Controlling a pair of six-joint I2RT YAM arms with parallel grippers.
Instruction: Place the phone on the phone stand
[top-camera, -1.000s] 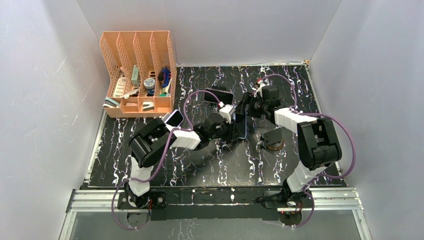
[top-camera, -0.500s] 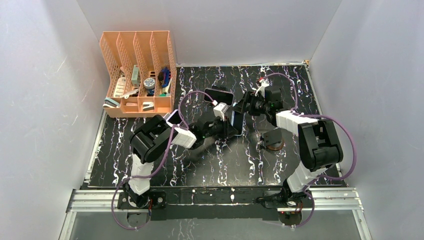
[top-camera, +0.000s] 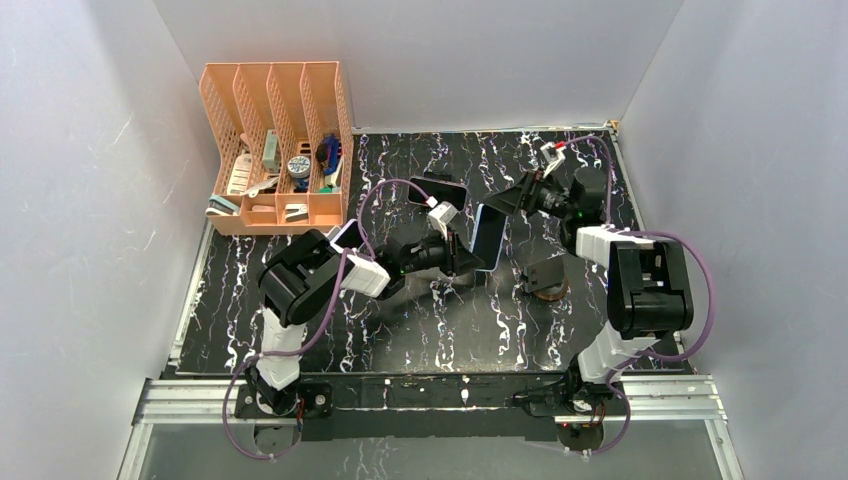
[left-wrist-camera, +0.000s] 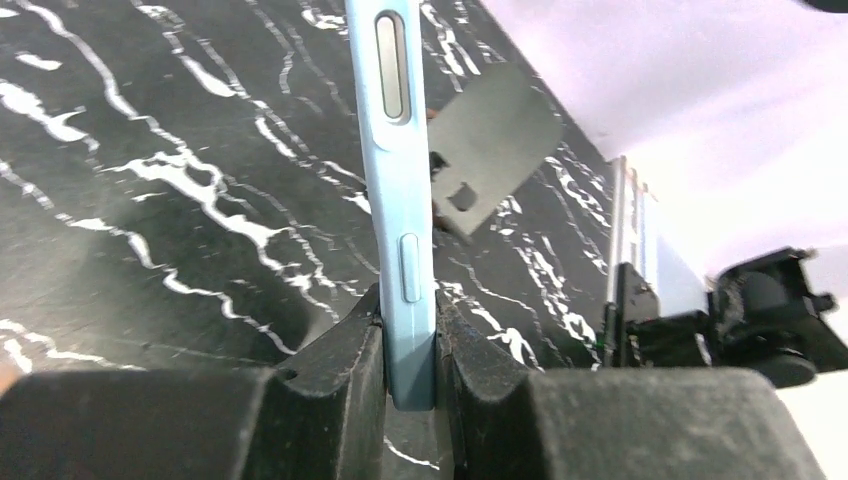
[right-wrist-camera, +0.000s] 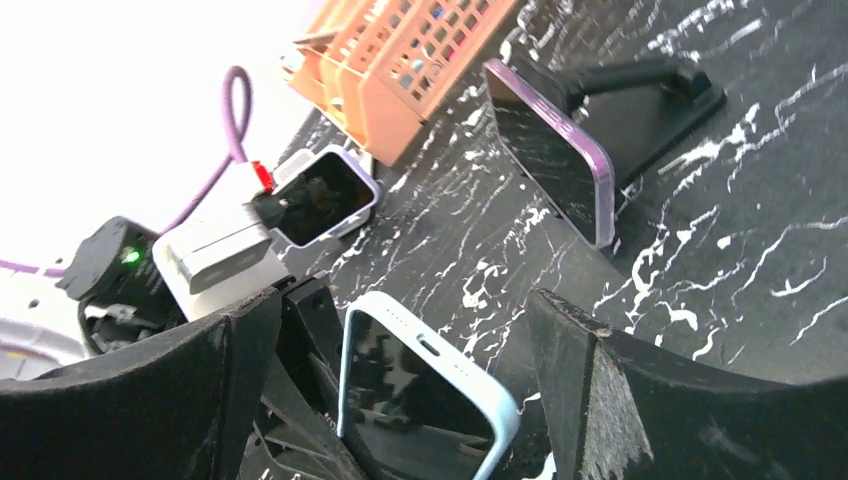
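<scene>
The light blue phone (top-camera: 487, 237) is off the table (top-camera: 420, 330), standing nearly upright on its edge in the air near the middle of the workspace. My left gripper (top-camera: 462, 250) is clamped on its lower end, one finger pressed to each face, and now carries it alone.

That is the change. A second ago my right gripper (top-camera: 515, 193) was on the phone too. It has since let go and pulled away toward the back right. Its jaws are spread wide and empty, and its wrist camera looks back at the phone's dark screen from a short way off. The phone has also turned a little toward the right.

I judge the handover unfinished, so more than the placing remains.

The phone stand (top-camera: 546, 276), dark with a tilted grey plate, sits just right of the phone, near but apart. From my left wrist camera its plate shows just past the phone's edge.

Farther back, a purple-edged phone (top-camera: 438, 192) leans on a separate black stand. I take that one as not mine to move.
</scene>
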